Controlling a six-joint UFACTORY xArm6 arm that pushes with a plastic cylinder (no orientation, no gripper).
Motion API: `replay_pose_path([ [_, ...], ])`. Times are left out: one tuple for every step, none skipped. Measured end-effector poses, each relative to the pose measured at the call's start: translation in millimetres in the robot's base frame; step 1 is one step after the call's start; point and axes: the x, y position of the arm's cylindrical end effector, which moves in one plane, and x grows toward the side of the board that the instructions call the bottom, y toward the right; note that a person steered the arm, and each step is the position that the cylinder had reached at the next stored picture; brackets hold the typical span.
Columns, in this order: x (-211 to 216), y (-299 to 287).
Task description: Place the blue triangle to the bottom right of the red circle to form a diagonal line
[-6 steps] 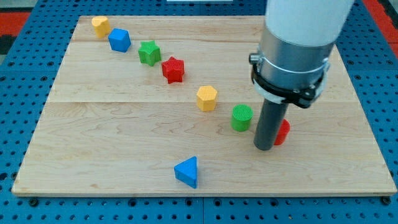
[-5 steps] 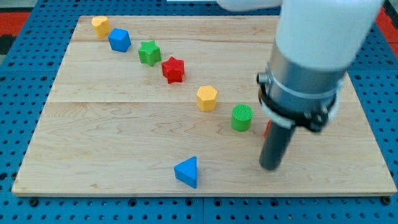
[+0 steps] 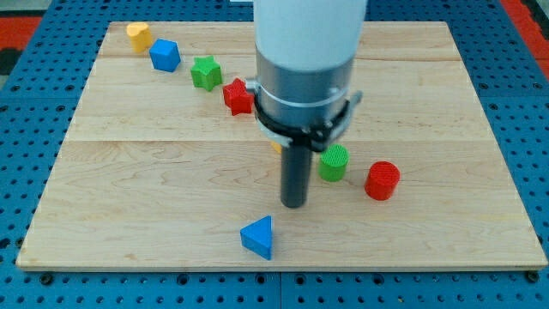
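Currently my tip (image 3: 294, 204) stands just above the blue triangle (image 3: 258, 237), at its 1 o'clock; the rod has no fingers. To push well, circle to the triangle's 9 o'clock side and drive it toward 3 o'clock, stopping at 5 o'clock of the red circle (image 3: 382, 180). The triangle's apex points to 9 o'clock, its axis running 3-to-9.

A light wooden board (image 3: 129, 163) lies on a blue pegboard bench (image 3: 26, 112). Near the board's top left corner sits a yellow block (image 3: 138, 35), with a blue block (image 3: 164, 56) just beside it toward the view's lower right. Next along the same slant come a green star (image 3: 205, 72) and a partly hidden red star (image 3: 237, 96). Right of the board's centre stands a green cylinder (image 3: 335, 163)
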Motion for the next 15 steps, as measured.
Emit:
replay_pose_path([
  [-1.4, -83.6],
  [42.4, -95.4],
  [56.9, -95.1],
  [57.1, -43.7],
  [57.4, 14.7],
  [62.2, 17.1],
  [85.2, -1.7],
  [91.4, 3.9],
  [86.4, 69.3],
  [77.7, 111.6],
  [77.0, 86.5],
  [66.3, 48.7],
  [48.9, 71.6],
  [48.4, 101.3],
  [47.7, 121.6],
])
